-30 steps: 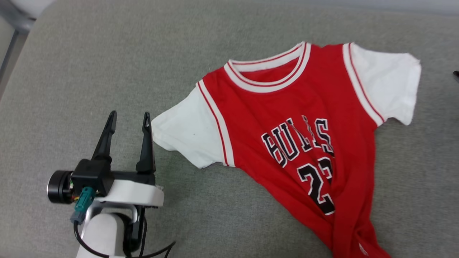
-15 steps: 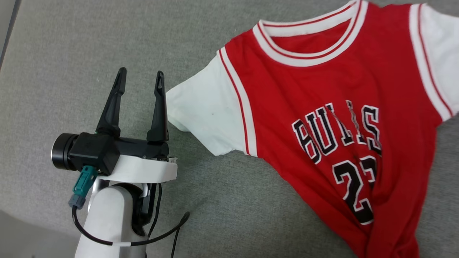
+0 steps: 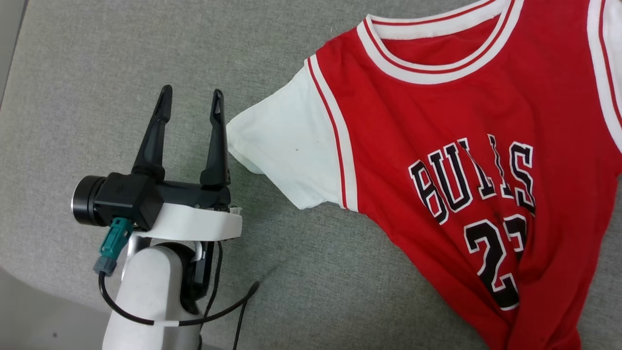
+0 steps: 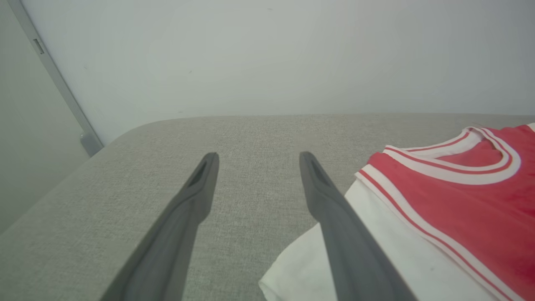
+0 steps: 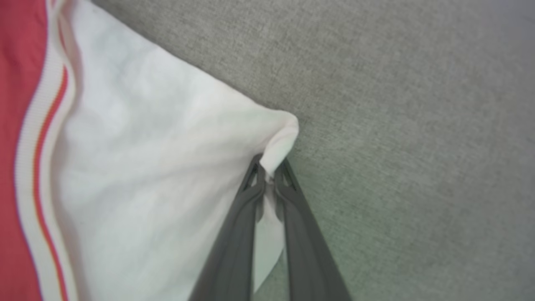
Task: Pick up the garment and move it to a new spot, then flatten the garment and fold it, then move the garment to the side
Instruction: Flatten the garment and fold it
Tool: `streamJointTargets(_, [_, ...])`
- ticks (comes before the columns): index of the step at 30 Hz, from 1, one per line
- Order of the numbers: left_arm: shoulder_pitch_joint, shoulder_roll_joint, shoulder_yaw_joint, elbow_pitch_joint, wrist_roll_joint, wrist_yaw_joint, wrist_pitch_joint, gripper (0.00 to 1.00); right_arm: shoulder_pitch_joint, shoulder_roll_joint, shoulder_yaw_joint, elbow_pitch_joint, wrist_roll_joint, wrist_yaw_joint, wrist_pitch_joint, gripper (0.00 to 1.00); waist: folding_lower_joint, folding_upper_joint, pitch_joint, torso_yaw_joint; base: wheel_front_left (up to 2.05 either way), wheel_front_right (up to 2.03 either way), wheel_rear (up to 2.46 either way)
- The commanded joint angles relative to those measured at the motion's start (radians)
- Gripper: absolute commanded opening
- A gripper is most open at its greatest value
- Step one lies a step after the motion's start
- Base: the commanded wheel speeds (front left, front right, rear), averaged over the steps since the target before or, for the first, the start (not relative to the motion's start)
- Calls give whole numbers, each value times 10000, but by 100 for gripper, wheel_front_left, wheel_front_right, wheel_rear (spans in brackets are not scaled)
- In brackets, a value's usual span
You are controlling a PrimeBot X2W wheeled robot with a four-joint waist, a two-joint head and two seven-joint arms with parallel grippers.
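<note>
The garment [image 3: 437, 126], a red jersey with white sleeves, striped trim and black lettering, lies spread on the grey cushioned surface [image 3: 97, 73], its lower part bunched at the bottom right. My left gripper [image 3: 192, 99] is open just left of the near white sleeve [image 3: 286, 146], its right finger at the sleeve's corner with no cloth between the fingers. The left wrist view shows the left gripper [image 4: 255, 161] over bare cushion with the sleeve [image 4: 388, 251] to its right. In the right wrist view my right gripper [image 5: 269, 169] is shut on the corner of the other white sleeve [image 5: 146, 167].
The cushion's rounded far edge meets a pale wall [image 4: 267, 54] in the left wrist view. A grey metal strip [image 4: 58, 88] runs down the wall at the left. Pale floor [image 3: 39, 321] shows past the cushion's near left edge.
The head camera has moved closer and lower, so the garment looks larger and shifted right. The left gripper stays open beside the sleeve.
</note>
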Motion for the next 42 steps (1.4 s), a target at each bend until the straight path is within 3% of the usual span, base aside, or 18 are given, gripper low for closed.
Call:
streamJointTargets(1, [-96,-7,44,51,54,30,-25,100,503,199,202,342,50,-4,-42,0,1,0,-139,-84,0,0,0])
streamJointTargets(9, [265,55,744,503,-29,-297,-25,100,510,197,115,-351,819,-5,-2224,0,1,0,-1434,-693,0,0,0])
streamJointTargets(21, [-169,1534,1253,1686,-24,-990,140,100,2971,-971,403,-2128,2171,-5,-3674,0,1,0,-3028,-2032,0,0,0])
streamJointTargets(29, [-1637,3185,34,2565,-442,-1206,1833,100,4824,-1292,-206,-3076,2485,-5,-4188,0,1,0,-3159,-2571,0,0,0])
streamJointTargets(37, [-3606,5421,-2681,2605,-2729,-1215,4772,100,5543,-975,-535,-3480,2351,-7,-4295,0,1,0,-2929,-3035,0,0,0])
streamJointTargets(42, [-4950,6272,-4184,2773,-4309,-1217,6953,100,5421,-796,-585,-3576,2242,-5,-4172,0,1,0,-2676,-3174,0,0,0])
